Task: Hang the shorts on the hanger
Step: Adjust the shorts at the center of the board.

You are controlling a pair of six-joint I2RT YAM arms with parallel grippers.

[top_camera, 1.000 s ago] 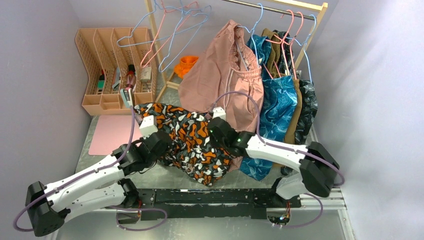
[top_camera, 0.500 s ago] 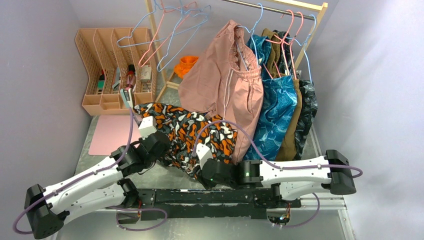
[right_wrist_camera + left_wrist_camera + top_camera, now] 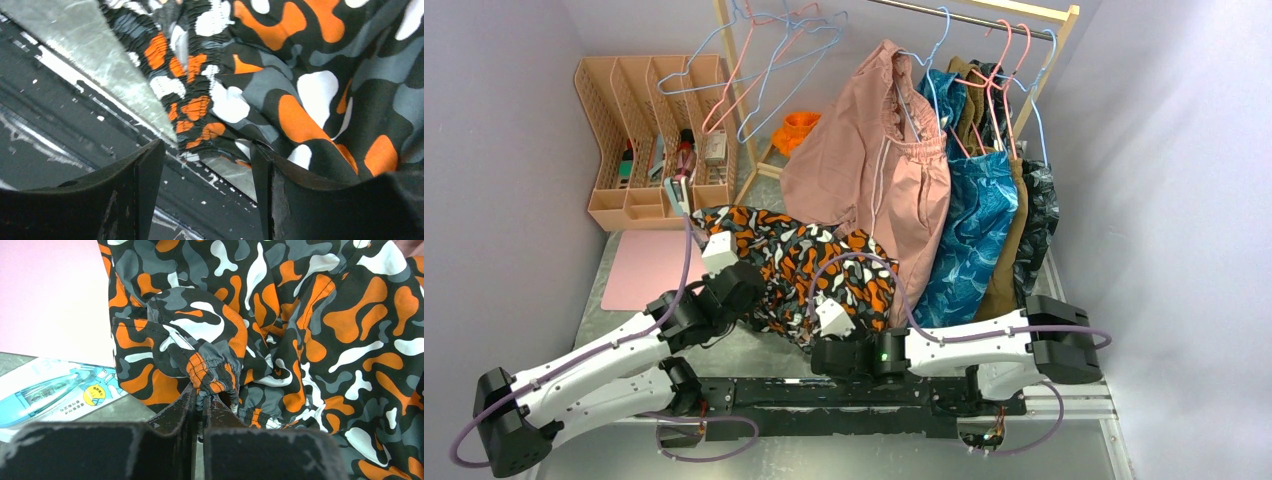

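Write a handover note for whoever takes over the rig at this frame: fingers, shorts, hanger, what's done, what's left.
Left gripper: fingers shut on a gathered elastic edge of the shorts.
Right gripper: fingers open at the shorts' near elastic edge, gripping nothing.
Shorts: crumpled on the table in front of the rack.
Hanger: light-blue, empty, hanging at the rack's left end, untouched.
Done: one hold on the shorts.
Left: second hold, fetch the hanger, put the shorts on it.
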